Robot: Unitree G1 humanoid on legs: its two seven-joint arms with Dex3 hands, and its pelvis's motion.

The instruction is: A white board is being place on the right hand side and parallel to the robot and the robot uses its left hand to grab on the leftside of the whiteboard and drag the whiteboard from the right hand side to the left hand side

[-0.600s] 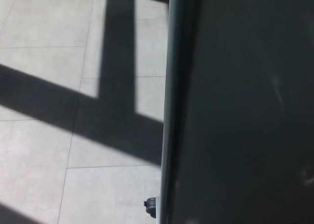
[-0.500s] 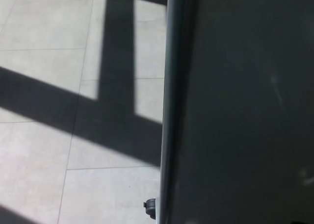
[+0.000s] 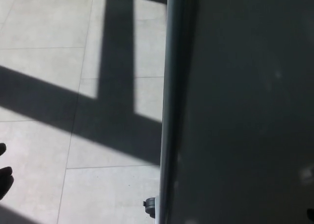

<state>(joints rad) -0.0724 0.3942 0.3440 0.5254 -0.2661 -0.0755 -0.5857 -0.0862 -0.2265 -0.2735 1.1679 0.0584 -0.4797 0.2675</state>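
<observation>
The whiteboard fills the right half of the head view, its face dark in shadow. Its grey left frame edge runs from top to bottom of the picture. A black caster shows at the foot of that edge. My left hand just enters at the lower left border as two dark fingertips held apart with nothing in them. It is far to the left of the board's edge and not touching it. My right hand does not show.
Pale floor tiles lie to the left of the board, crossed by broad dark shadow bands. A small dark shape sits at the bottom right corner; I cannot tell what it is.
My left hand has come into view at the lower left border. The whiteboard and the floor stand as before.
</observation>
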